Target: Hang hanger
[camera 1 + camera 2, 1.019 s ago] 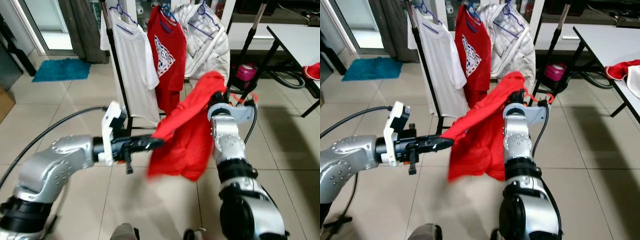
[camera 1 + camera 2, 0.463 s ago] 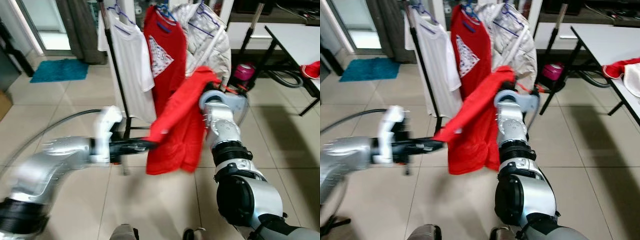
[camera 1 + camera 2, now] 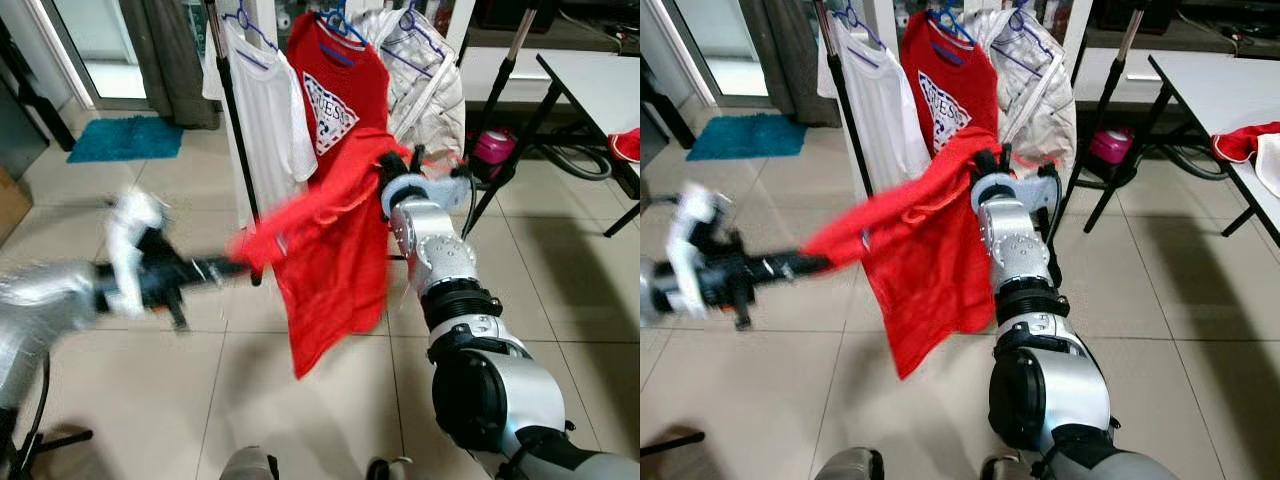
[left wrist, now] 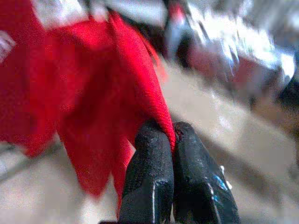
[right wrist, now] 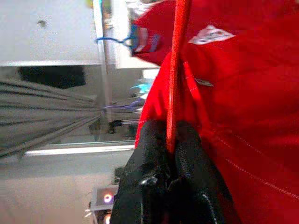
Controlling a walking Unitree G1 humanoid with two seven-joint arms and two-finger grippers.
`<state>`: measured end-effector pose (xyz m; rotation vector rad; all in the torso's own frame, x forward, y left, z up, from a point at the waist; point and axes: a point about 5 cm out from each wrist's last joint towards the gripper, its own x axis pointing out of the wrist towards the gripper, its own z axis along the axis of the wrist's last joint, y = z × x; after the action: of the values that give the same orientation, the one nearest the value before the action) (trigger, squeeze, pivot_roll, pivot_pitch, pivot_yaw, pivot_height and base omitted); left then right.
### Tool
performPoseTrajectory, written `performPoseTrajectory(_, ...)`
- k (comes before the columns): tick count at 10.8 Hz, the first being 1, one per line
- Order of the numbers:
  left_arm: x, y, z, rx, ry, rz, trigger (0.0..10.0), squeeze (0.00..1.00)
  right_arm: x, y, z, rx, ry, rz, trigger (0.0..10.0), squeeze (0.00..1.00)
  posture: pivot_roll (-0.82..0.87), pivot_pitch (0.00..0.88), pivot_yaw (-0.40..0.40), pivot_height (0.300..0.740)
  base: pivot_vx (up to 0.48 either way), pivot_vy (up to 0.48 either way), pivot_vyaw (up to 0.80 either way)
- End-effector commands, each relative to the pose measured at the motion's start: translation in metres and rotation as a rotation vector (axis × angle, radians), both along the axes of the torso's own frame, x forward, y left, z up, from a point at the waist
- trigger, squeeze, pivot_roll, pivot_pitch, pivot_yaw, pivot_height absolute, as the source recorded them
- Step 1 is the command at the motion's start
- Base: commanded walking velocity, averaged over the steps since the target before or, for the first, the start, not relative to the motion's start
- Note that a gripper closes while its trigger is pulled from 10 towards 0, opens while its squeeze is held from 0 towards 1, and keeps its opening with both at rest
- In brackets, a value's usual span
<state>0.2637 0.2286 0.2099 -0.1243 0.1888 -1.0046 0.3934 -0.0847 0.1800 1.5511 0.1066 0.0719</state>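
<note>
While the left gripper pinches the red shirt's edge, the right gripper clamps its red hanger, held before the clothes rack.

The red hanger shows as a thin red bar pinched in the right hand, carrying a red shirt in front of the clothes rack. The shirt spreads sideways, one corner pinched by the left hand, its lower hem hanging loose above the floor.
</note>
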Motion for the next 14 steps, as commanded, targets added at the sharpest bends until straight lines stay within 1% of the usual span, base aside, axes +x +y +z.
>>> performPoseTrajectory(1,0.001,0.014,0.013,-0.057,-0.026,0.058,0.0,0.00,-0.005,0.014,0.004,0.049,-0.025,-0.007,10.0,0.00,0.18,0.072,0.022,0.740,0.000,0.000,0.00)
performPoseTrajectory(2,-0.001,0.012,0.009,-0.044,-0.012,0.036,0.0,0.00,-0.006,0.014,0.000,0.051,-0.009,-0.017,10.0,0.00,0.18,0.072,0.022,0.740,0.000,0.000,0.00)
performPoseTrajectory(3,-0.004,0.006,0.004,-0.034,0.004,0.007,0.0,0.00,-0.006,0.014,-0.001,0.048,-0.003,-0.020,10.0,0.00,0.18,0.072,0.023,0.740,0.000,0.000,0.00)
performPoseTrajectory(4,-0.006,-0.010,-0.001,-0.049,0.023,-0.045,0.0,0.00,-0.006,0.014,-0.001,0.041,0.005,-0.033,10.0,0.00,0.18,0.072,0.024,0.740,0.000,0.000,0.00)
performPoseTrajectory(5,-0.008,-0.021,-0.007,-0.045,0.042,-0.090,0.0,0.00,-0.006,0.014,-0.001,0.044,0.014,-0.042,10.0,0.00,0.18,0.072,0.027,0.740,0.000,0.000,0.00)
performPoseTrajectory(6,-0.008,-0.025,-0.010,-0.036,0.050,-0.098,0.0,0.00,-0.006,0.014,-0.001,0.043,0.016,-0.043,10.0,0.00,0.18,0.071,0.027,0.740,0.000,0.000,0.00)
performPoseTrajectory(14,-0.008,-0.025,-0.010,-0.036,0.050,-0.098,0.0,0.00,-0.006,0.014,-0.001,0.043,0.016,-0.043,10.0,0.00,0.18,0.071,0.027,0.740,0.000,0.000,0.00)
